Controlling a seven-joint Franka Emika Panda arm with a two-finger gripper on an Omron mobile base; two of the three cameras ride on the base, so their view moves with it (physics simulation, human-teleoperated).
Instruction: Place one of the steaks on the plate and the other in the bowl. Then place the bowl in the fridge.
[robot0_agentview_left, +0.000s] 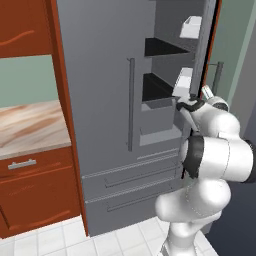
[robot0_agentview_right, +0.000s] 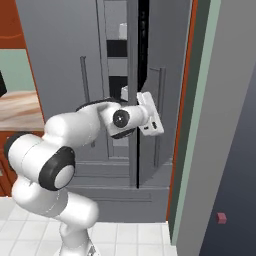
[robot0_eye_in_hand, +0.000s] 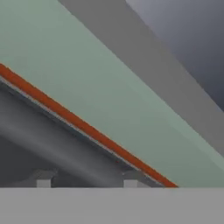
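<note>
since the fridge (robot0_agentview_left: 107, 100) door is stiff and heavy, its bar handle beside the gripper (robot0_eye_in_hand: 87, 180) looks best to grasp, fingers apart around nothing.

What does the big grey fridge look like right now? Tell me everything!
The fridge is tall, grey and looks like steel. It stands upright between red-brown wooden cabinets. The left door is shut and has a long vertical bar handle. The right door is swung partly open, and dark shelves with small white boxes show inside. Two drawers sit at the bottom. The robot's white arm reaches up at the gap by the open door.
</note>
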